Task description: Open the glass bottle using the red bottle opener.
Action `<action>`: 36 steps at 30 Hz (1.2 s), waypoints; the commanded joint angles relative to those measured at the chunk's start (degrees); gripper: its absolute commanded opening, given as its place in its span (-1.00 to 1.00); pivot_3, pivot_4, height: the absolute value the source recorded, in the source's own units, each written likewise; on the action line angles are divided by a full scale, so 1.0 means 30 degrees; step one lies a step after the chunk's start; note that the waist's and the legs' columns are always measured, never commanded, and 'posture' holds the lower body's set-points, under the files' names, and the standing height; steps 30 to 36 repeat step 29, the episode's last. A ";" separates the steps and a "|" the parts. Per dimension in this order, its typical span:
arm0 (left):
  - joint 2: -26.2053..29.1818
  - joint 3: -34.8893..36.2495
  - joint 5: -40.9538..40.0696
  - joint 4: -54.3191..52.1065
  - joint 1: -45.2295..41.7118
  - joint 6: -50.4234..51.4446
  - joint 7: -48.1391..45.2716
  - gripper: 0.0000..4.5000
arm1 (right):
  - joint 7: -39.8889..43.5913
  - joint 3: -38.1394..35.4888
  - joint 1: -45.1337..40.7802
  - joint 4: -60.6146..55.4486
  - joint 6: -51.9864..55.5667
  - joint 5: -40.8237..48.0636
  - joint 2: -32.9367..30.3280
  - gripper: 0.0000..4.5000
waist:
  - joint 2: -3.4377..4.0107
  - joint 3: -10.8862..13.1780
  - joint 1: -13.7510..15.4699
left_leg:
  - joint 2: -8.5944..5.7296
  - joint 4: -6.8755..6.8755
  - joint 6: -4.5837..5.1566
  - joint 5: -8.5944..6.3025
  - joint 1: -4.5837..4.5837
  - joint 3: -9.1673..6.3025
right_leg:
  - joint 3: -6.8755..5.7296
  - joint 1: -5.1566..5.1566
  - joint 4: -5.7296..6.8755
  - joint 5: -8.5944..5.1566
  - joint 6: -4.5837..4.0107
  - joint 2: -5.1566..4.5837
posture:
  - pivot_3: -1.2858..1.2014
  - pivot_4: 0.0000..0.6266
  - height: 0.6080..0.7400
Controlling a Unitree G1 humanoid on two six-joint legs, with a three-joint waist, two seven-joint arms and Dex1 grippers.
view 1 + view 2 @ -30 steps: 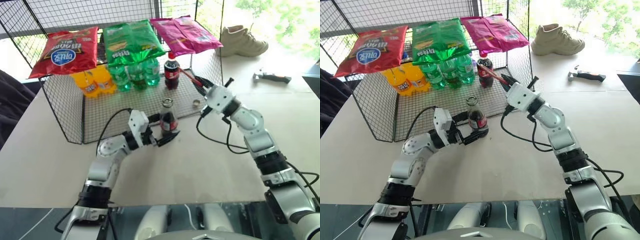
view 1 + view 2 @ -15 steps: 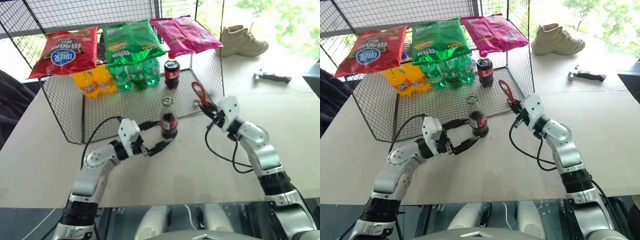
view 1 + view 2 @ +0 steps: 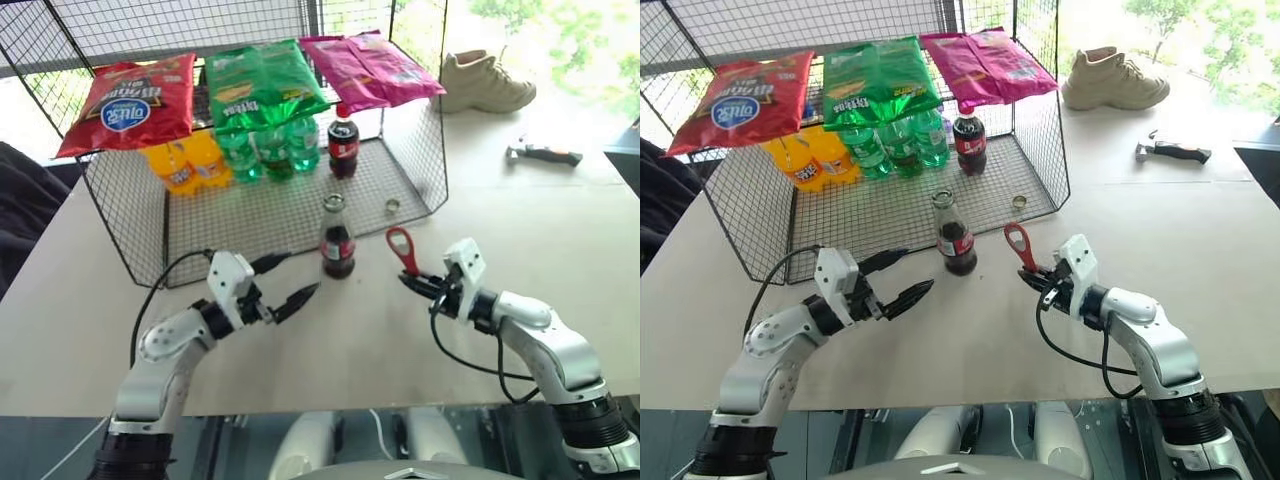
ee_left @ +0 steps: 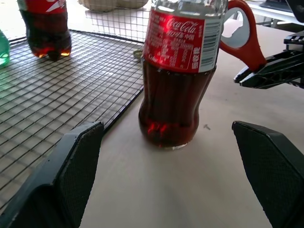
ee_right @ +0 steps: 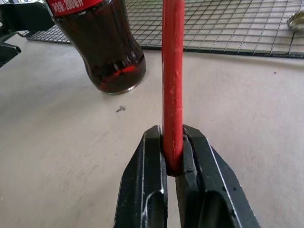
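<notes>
I take the glass bottle as my landmark: it stands upright on the table, at the front edge of the wire rack, and its mouth looks bare. A small cap lies on the rack floor just beyond the bottle and to its right, so I judge the prying done and the step in hand to be clearing away.

My right gripper sits low to the right of the bottle, its fingers pinching the handle of the red bottle opener, whose ring head stands up above them. My left gripper hangs to the left of the bottle and nearer to me, fingers spread wide, well apart from the glass and holding nothing.

Next I would lay the opener flat on the table to the right of the bottle and ease the pinch off, keeping clear of the bottle so it does not tip.

Count:
- one glass bottle and one opener;
- behind the bottle in the rack, one plastic cola bottle, about three green bottles and about two orange ones;
- three snack bags on top;
- further right of the bottle on the table, one shoe and one small tool.
</notes>
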 commanded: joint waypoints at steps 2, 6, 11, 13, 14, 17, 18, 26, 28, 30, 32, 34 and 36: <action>0.0202 0.1092 -0.0321 -0.0742 0.1341 -0.0005 0.0373 1.00 | -0.0179 -0.0936 0.0044 -0.0407 -0.0006 0.0024 -0.0451 -0.09 | -0.0001 0.0000 -0.0014 | 0.0000 0.0005 0.0000 0.0000 -0.0001 0.0003 | 0.0001 0.0000 0.0000 0.0000 0.0001 0.0001 | 0.03 -0.52 0.88; 0.0446 0.1331 -0.0167 -0.1099 0.2417 0.0132 0.0513 1.00 | 0.0574 -0.1678 0.0134 -0.0334 0.0330 0.0930 -0.0950 0.80 | -0.0001 0.0001 0.0061 | -0.0001 0.0005 -0.0001 0.0000 -0.0010 0.0000 | -0.0006 -0.0004 -0.0006 0.0000 0.0000 -0.0001 | 0.03 -0.52 0.88; 0.0833 0.2056 -0.0322 -0.1452 0.3914 0.0351 0.0506 1.00 | 0.2968 -0.2430 0.0808 0.0521 -0.1581 0.0511 -0.2905 0.99 | -0.0002 0.0000 0.0092 | -0.0002 0.0005 0.0006 -0.0004 -0.0014 0.0001 | -0.0012 0.0001 -0.0017 -0.0001 0.0000 -0.0010 | 0.03 -0.52 0.88; 0.0977 0.2436 -0.0029 -0.1483 0.4540 0.0188 0.0681 1.00 | 0.3701 -0.2803 0.1348 0.1183 -0.3746 -0.0313 -0.3530 0.99 | -0.0002 0.0000 0.0102 | -0.0001 0.0004 0.0006 -0.0005 -0.0012 0.0000 | -0.0016 0.0007 -0.0019 -0.0002 0.0000 -0.0011 | 0.03 -0.52 0.88; 0.0997 0.2537 0.0047 -0.1521 0.4746 0.0128 0.0777 1.00 | 0.3898 -0.2962 0.1537 0.1460 -0.4512 -0.0537 -0.3673 0.99 | -0.0001 0.0001 0.0104 | -0.0001 0.0004 0.0007 -0.0005 -0.0011 0.0001 | -0.0016 0.0008 -0.0021 -0.0002 0.0000 -0.0011 | 0.03 -0.52 0.88; 0.1059 0.3449 0.0350 -0.1622 0.6222 -0.0325 0.0956 1.00 | 0.5492 -0.4723 0.3000 0.2854 -0.7752 -0.0508 -0.4394 0.99 | -0.0003 0.0001 0.0135 | 0.0000 0.0003 0.0010 -0.0007 -0.0013 0.0003 | -0.0015 0.0026 -0.0027 -0.0003 0.0000 -0.0011 | 0.03 -0.52 0.88; 0.1112 0.3608 0.0552 -0.1505 0.6566 -0.0581 0.0930 1.00 | 0.6094 -0.5136 0.3368 0.3214 -0.8528 -0.0400 -0.4584 0.99 | -0.0002 0.0001 0.0154 | 0.0000 0.0003 0.0010 -0.0007 -0.0011 0.0004 | -0.0014 0.0030 -0.0027 -0.0003 0.0000 -0.0013 | 0.03 -0.52 0.88; 0.1510 0.4075 0.0781 -0.0708 0.7174 -0.1384 0.0245 1.00 | 0.7565 -0.6539 0.3657 0.5019 -1.0248 -0.0083 -0.5304 0.99 | 0.0006 0.0006 0.0196 | 0.0035 0.0042 0.0012 -0.0010 0.0035 0.0023 | -0.0019 0.0100 -0.0026 -0.0007 -0.0001 -0.0002 | 0.03 -0.52 0.88; 0.1595 0.4064 0.0884 -0.0645 0.7146 -0.1350 0.0216 1.00 | 0.7685 -0.6751 0.3628 0.5275 -1.0321 -0.0056 -0.5395 0.99 | 0.0005 0.0006 0.0224 | 0.0034 0.0055 0.0013 -0.0010 0.0033 0.0024 | -0.0018 0.0104 -0.0027 -0.0007 -0.0001 -0.0005 | 0.03 -0.52 0.88; 0.1653 0.4056 0.0861 -0.0581 0.7097 -0.1278 0.0185 1.00 | 0.7745 -0.6809 0.3592 0.5416 -1.0348 -0.0049 -0.5439 0.99 | 0.0005 0.0006 0.0224 | 0.0034 0.0057 0.0014 -0.0011 0.0032 0.0025 | -0.0019 0.0104 -0.0029 -0.0006 0.0000 -0.0005 | 0.03 -0.52 0.88; 0.1653 0.4056 0.0861 -0.0581 0.7097 -0.1278 0.0185 1.00 | 0.7745 -0.6809 0.3592 0.5416 -1.0348 -0.0049 -0.5439 0.99 | 0.0005 0.0006 0.0224 | 0.0034 0.0057 0.0014 -0.0011 0.0032 0.0025 | -0.0019 0.0104 -0.0029 -0.0006 0.0000 -0.0005 | 0.03 -0.52 0.88; 0.1653 0.4056 0.0861 -0.0581 0.7097 -0.1278 0.0185 1.00 | 0.7745 -0.6809 0.3592 0.5416 -1.0348 -0.0049 -0.5439 0.99 | 0.0005 0.0006 0.0224 | 0.0034 0.0057 0.0014 -0.0011 0.0032 0.0025 | -0.0019 0.0104 -0.0029 -0.0006 0.0000 -0.0005 | 0.03 -0.52 0.88; 0.1653 0.4056 0.0861 -0.0581 0.7097 -0.1278 0.0185 1.00 | 0.7745 -0.6809 0.3592 0.5416 -1.0348 -0.0049 -0.5439 0.99 | 0.0005 0.0006 0.0224 | 0.0034 0.0057 0.0014 -0.0011 0.0032 0.0025 | -0.0019 0.0104 -0.0029 -0.0006 0.0000 -0.0005 | 0.03 -0.52 0.88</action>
